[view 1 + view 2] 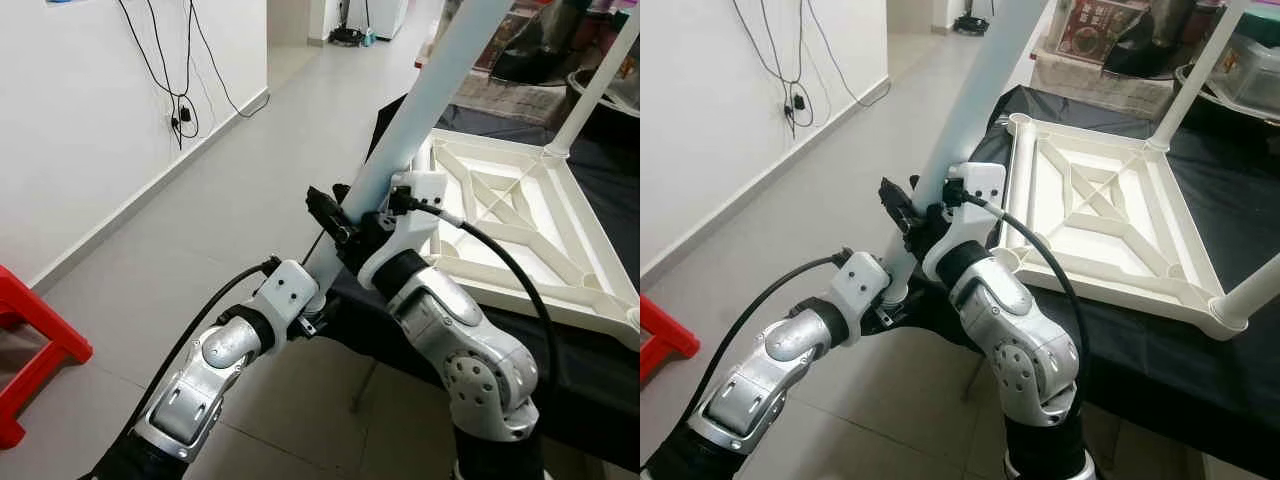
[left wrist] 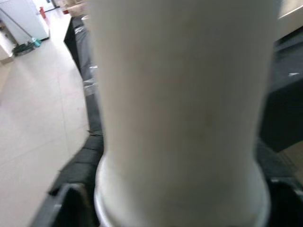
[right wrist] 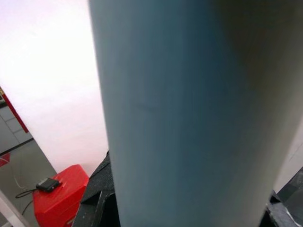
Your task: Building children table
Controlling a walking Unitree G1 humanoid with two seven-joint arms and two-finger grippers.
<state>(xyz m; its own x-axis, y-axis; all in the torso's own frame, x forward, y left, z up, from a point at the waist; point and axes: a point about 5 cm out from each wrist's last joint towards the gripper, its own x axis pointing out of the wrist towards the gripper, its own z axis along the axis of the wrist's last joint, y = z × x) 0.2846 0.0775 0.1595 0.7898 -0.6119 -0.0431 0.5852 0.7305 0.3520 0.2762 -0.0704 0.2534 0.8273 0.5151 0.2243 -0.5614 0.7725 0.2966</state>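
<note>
A white table leg (image 1: 430, 95) is clamped low down by the left hand (image 1: 312, 300) and just above by the right hand (image 1: 345, 225); its long axis is tilted up and away. Beyond, an upturned white tabletop (image 1: 1110, 215) is laid on the black-covered worktop (image 1: 1160, 350). No writing can be read.

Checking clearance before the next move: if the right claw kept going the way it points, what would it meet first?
The white table leg: it stands right at the right claw, apparently already held, with the claw's fingers around it.

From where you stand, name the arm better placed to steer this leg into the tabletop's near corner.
Right, probably. The right gripper holds the white leg higher and beside the upturned tabletop; the left gripper holds its lower end, farther away.
</note>
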